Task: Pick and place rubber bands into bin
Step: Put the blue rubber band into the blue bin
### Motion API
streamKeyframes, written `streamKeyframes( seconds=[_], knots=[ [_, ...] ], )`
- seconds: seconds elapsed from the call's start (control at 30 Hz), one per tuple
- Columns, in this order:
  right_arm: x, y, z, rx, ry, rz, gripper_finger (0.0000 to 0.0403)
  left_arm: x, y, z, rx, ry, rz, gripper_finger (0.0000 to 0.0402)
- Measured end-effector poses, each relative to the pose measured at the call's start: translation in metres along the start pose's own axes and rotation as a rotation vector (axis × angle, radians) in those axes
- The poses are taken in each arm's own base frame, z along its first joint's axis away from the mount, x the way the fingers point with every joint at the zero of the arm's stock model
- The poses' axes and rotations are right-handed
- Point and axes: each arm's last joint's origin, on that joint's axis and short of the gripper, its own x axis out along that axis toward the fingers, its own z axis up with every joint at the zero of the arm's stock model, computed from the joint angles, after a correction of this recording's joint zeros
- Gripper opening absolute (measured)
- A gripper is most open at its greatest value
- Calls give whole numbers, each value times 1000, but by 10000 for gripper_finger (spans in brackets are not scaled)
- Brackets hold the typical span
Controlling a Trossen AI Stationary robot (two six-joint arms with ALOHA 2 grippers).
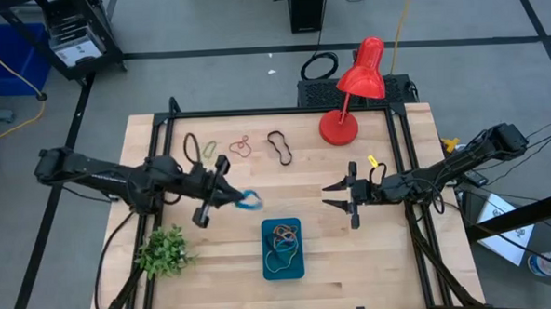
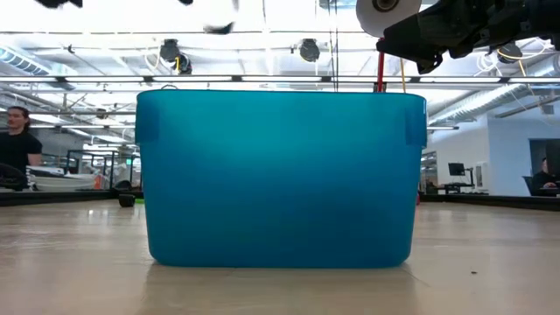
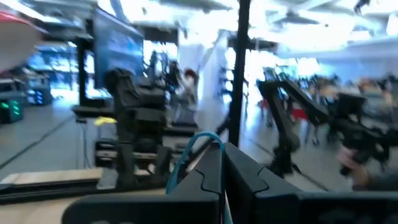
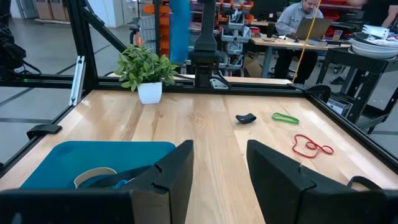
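The left end effector (image 1: 233,195) is clenched on a blue rubber band (image 1: 251,201), which hangs as a thin, limp loop from the fingertips above the table (image 1: 354,253), just up and to the left of the bin (image 1: 282,250). In the left wrist view the same band (image 3: 194,152) arches as a slim blue curve over the closed fingers. The bin is a small, shallow teal tray with rounded corners near the front edge of the table; it already holds several bands, including tan and blue ones (image 1: 284,236). Further rubber bands lie loose toward the rear of the table: black (image 1: 280,146), red (image 1: 240,147) and green (image 1: 209,150). The right end effector (image 1: 338,196) is released, fingers spread, to the right of the bin.
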Motion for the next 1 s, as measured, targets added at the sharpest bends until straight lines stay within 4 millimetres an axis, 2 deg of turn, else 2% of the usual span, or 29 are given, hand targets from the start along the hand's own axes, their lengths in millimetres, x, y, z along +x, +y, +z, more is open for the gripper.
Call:
streamKeyframes(
  seconds=[0.2, 0.4, 0.5, 0.7, 0.87, 1.0],
  knots=[
    [0, 0, 0, 0, 0, 0, 146, 36, -19, 7, 59, 189, -40, 5],
    [0, 0, 0, 1, 0, 0, 146, 74, -35, -12, 94, 309, -108, 5],
    [0, 0, 0, 13, 0, 0, 146, 88, -38, -31, 84, 369, -119, 9],
    [0, 0, 0, 26, 0, 1, 146, 108, -36, -83, 3, 506, -105, 6],
    [0, 0, 0, 26, 0, 3, 146, 115, -34, -123, -63, 620, -81, 15],
    [0, 0, 0, 26, 0, 3, 146, 119, -33, -147, -95, 668, -67, 14]
  ],
)
